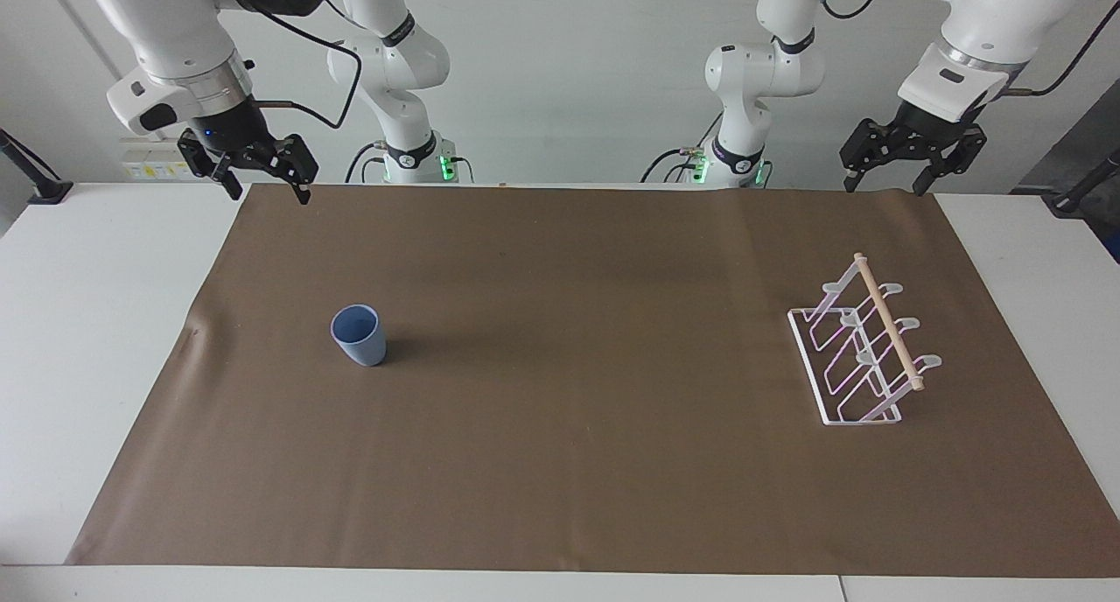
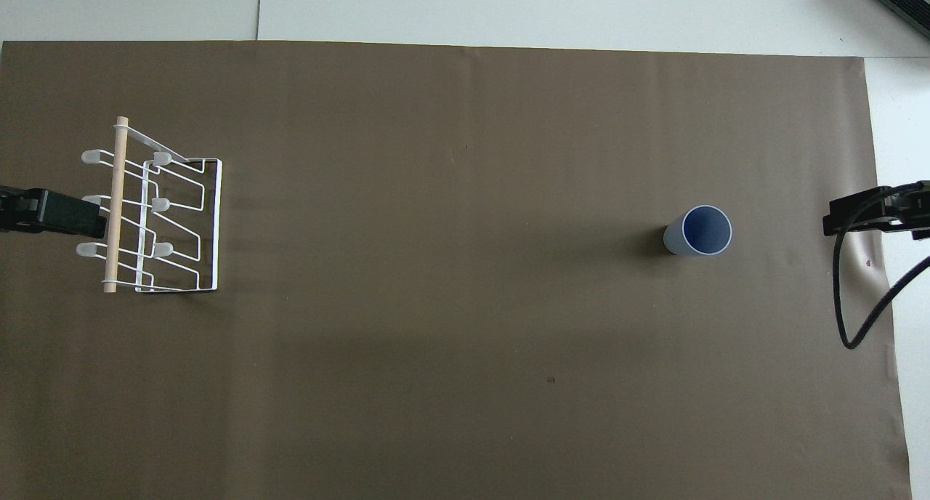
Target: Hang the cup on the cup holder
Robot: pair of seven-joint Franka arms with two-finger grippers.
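Small matte light-blue tapered cup [image 1: 358,335] stands upright, rim up (graspable from above), well apart from white wire cup holder [image 1: 862,348]; left end effector [image 1: 882,182] and right end effector [image 1: 267,188] wait wide, empty.

A white table [image 1: 96,339] carries a brown mat [image 1: 577,462] over most of its top. On the mat, the light blue cup [image 1: 358,335] stands upright toward the right arm's end; the white wire cup holder [image 1: 862,357] stands toward the left arm's end.
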